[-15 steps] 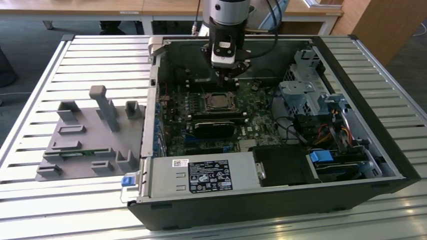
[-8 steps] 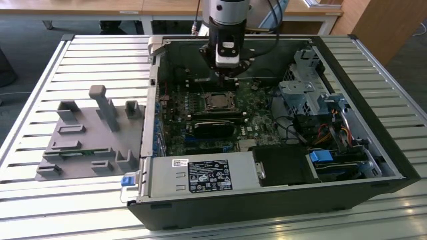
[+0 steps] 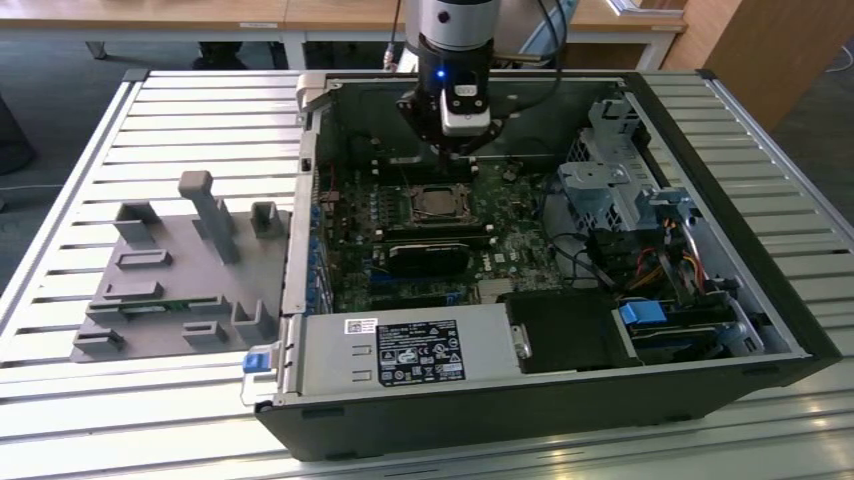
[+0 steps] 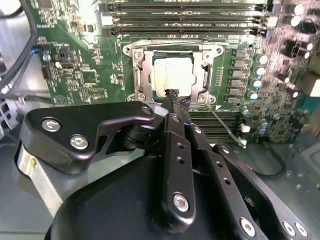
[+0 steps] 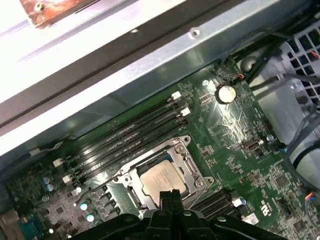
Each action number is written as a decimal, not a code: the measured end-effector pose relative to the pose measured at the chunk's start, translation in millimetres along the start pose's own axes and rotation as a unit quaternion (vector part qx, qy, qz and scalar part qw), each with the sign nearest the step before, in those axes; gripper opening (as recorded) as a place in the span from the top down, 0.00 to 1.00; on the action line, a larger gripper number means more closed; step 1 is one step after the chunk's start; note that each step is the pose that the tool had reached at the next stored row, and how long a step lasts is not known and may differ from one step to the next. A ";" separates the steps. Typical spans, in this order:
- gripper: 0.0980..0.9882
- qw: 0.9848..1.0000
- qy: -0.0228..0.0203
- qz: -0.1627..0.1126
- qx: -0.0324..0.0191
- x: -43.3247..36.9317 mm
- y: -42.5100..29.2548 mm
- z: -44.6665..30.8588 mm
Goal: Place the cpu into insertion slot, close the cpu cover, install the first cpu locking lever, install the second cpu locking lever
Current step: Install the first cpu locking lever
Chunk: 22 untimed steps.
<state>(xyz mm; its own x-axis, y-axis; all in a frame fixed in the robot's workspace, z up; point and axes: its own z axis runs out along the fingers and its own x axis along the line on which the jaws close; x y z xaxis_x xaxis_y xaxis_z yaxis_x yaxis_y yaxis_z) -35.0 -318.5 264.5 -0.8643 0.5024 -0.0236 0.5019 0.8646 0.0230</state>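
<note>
Place: a robot lab or workshop where computers are put together.
Robot: a robot arm [image 3: 451,25] hangs down over the work, with a small blue light on it.
Table: a big metal table [image 3: 200,110] made of long silver slats.
Computer: a black computer case [image 3: 534,420] lies open on the table, with its green board [image 4: 80,75] and the cpu [image 4: 172,75] bare.
Holder: a grey block [image 3: 160,290] with pegs and slots sits on the table at the exterior view's left.
Far side: wooden desks [image 3: 267,12] stand behind the table, like in an office.
</note>
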 end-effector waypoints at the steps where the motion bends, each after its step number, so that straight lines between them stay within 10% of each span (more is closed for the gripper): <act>1: 0.99 1.000 0.000 -0.008 0.000 0.0 0.0 0.0; 12: 0.99 0.995 0.002 -0.096 -0.002 0.0 0.0 0.0; 22: 0.99 0.984 0.004 -0.180 -0.004 0.0 0.0 0.4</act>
<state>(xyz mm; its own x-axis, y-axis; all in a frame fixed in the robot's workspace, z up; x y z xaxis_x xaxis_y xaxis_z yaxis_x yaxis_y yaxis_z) -35.0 -318.6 264.1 -0.9862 0.1641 -0.0237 0.1636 0.9863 0.0226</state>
